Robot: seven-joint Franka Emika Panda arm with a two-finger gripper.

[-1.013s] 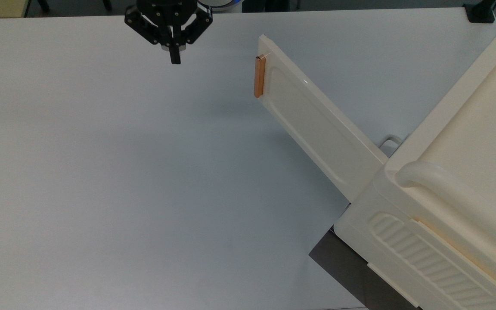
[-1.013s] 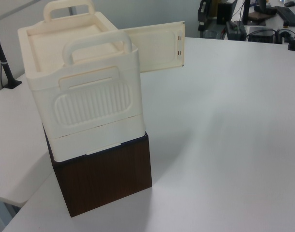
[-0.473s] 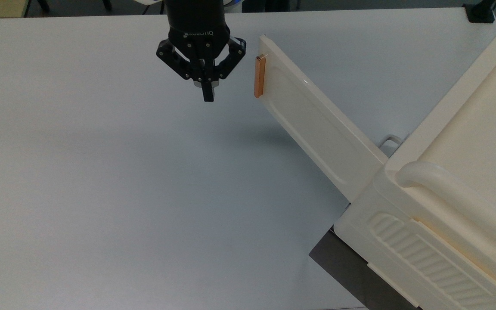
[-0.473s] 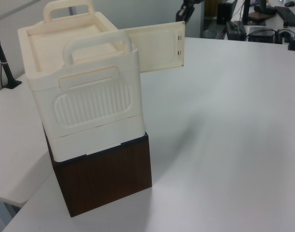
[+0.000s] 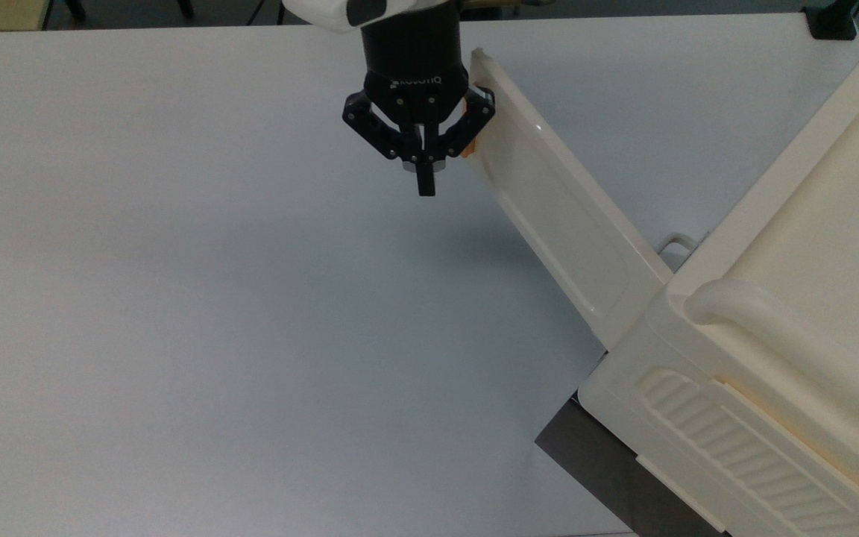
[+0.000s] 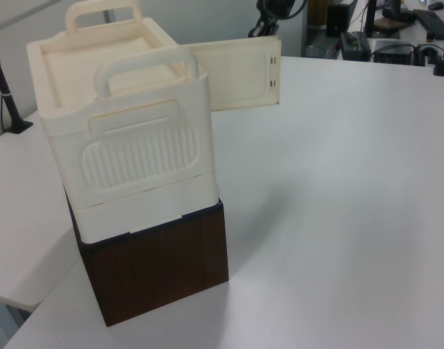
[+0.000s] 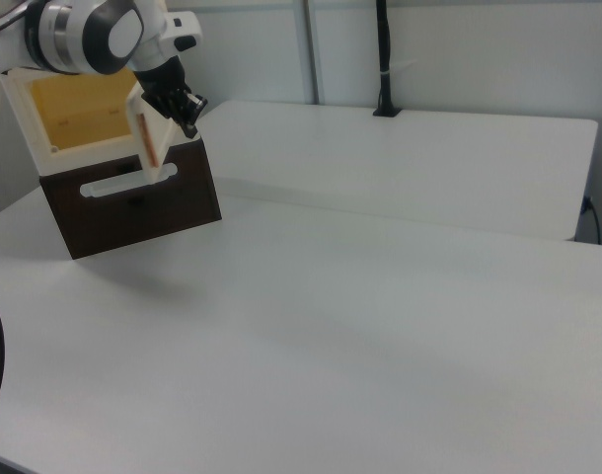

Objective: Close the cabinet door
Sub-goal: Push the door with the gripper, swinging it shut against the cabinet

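Note:
The cream cabinet [image 5: 810,313] stands on a dark box at the top view's right. Its cabinet door [image 5: 564,201] hangs open and reaches out over the table toward the top view's upper left. My black gripper [image 5: 424,186] is shut with nothing between its fingers. Its right side presses against the door's free edge, where a sliver of the copper-orange handle [image 5: 470,151] shows behind a finger link. In the right view the gripper [image 7: 188,117] sits against the door [image 7: 149,143] in front of the cabinet's yellow inside [image 7: 79,104]. The left view shows the door [image 6: 240,73] beside the cabinet [image 6: 127,138].
A dark brown wooden box [image 6: 160,269] carries the cabinet. The white table [image 5: 176,298] spreads wide to the top view's left. A black clamp [image 5: 832,21] sits at the table's far corner, and a black pole [image 7: 383,59] rises behind the table in the right view.
The gripper has moved right and down in the top view, from the far table edge to the door's handle edge. The door's free end has swung slightly to the top view's right.

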